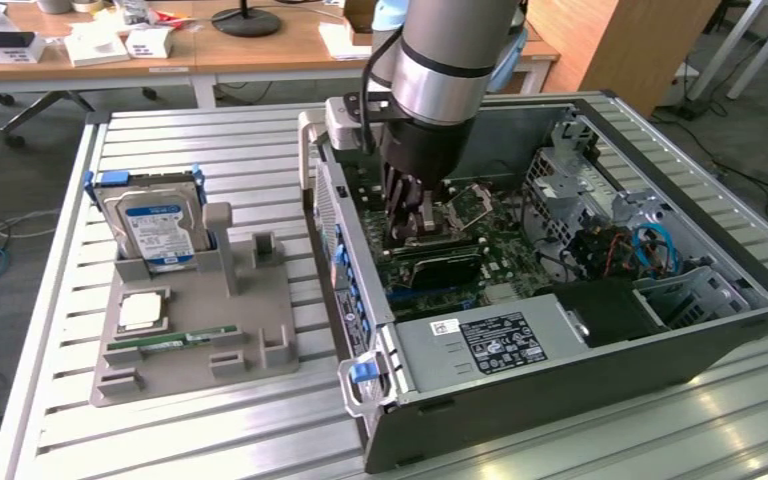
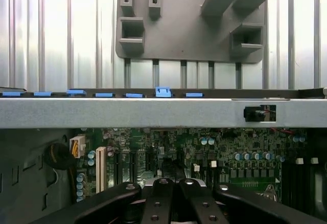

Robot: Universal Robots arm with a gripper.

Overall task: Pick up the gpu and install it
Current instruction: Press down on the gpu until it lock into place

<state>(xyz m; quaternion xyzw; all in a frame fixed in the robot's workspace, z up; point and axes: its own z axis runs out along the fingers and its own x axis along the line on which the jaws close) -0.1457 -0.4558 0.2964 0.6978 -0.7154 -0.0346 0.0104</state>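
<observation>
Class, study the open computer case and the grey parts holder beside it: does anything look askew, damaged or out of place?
Nothing stands out. The gripper is shut, low over the motherboard; the hard drive stands upright in the grey holder.

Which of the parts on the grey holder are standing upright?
The silver hard drive with the blue-white label, standing on edge at the far end of the grey holder, and the green RAM stick, on its long edge in a slot. The square chip lies flat.
</observation>
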